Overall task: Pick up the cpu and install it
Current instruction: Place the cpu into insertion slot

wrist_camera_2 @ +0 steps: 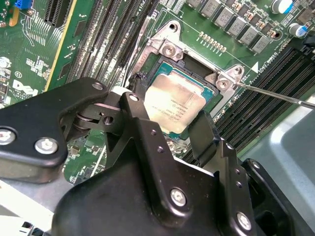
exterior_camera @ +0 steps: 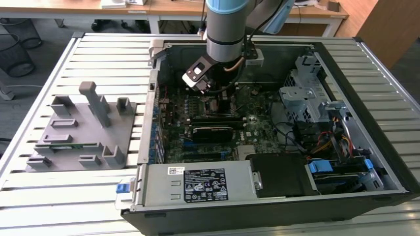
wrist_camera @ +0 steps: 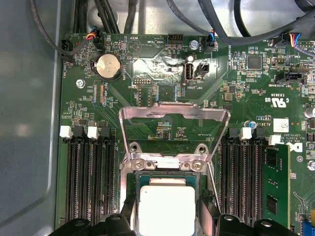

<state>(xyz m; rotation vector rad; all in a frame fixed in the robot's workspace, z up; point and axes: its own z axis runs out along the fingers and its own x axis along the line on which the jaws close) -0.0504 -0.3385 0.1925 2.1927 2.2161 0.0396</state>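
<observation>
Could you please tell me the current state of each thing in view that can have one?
cpu: lying flat in the socket.
load plate: flipped up, open.
lever: unlatched, swung clear.
case: side open.
end effector: down at the cpu; grip unclear.

- Arm drops near-vertical from the top of the exterior view; blue-grey sleeve above, silver joint below.
- Wrist points straight down.
- Black gripper hangs right under the wrist, tilted slightly twd the exterior view's left.
- Second wrist view: gripper body black w/ bolted link bars, both links angled fwd.
- Two fingers parted about halfway, not pressed, at opposite edges of the cpu, which lies flat btwn them.
</observation>
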